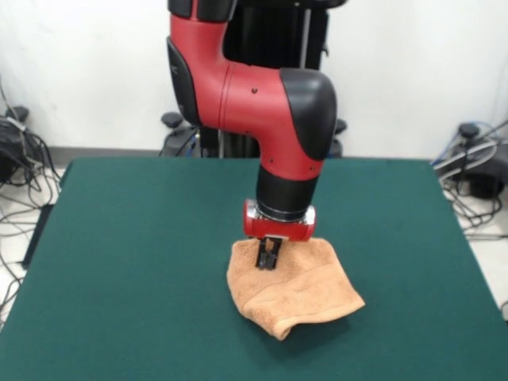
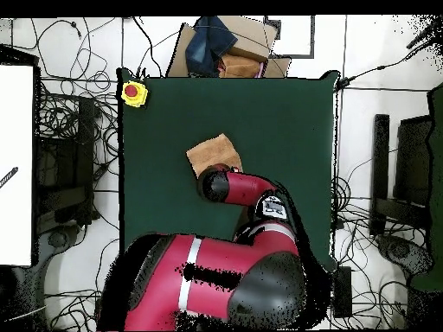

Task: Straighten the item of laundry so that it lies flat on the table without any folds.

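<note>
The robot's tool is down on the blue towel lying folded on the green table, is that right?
Not quite: the towel is peach-orange, not blue, as the front view shows. The tool is indeed down on it, and it lies folded on the green table.

Lying folded on the dark green table (image 1: 143, 262), toward the near side: a peach-orange towel (image 1: 305, 294).

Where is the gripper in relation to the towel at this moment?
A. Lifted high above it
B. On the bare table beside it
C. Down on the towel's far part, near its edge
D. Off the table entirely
C: in the front view the gripper is down on the far part of the folded towel, which lies on the table.
</note>
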Action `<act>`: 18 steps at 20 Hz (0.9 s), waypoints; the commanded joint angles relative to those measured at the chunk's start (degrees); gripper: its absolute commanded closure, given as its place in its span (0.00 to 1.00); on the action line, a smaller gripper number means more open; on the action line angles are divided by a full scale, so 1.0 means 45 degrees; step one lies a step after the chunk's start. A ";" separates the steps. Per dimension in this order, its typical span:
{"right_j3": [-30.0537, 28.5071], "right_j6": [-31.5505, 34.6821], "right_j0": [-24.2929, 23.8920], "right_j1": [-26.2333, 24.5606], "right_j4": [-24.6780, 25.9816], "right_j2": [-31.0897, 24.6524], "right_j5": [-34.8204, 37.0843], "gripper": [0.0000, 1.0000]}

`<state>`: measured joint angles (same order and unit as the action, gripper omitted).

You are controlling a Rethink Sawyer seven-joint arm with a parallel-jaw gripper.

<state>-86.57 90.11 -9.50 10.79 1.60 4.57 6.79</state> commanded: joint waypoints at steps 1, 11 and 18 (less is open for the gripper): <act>-0.0339 0.3039 0.0418 -0.0683 -0.0600 -0.0011 -0.0722 1.00; -0.1963 0.3099 0.0302 0.0924 -0.0457 -0.0096 -0.0109 1.00; -0.2911 0.2692 0.0246 0.2288 -0.0360 -0.0017 0.0514 1.00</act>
<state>-93.73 90.11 -8.49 17.70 1.60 4.79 5.62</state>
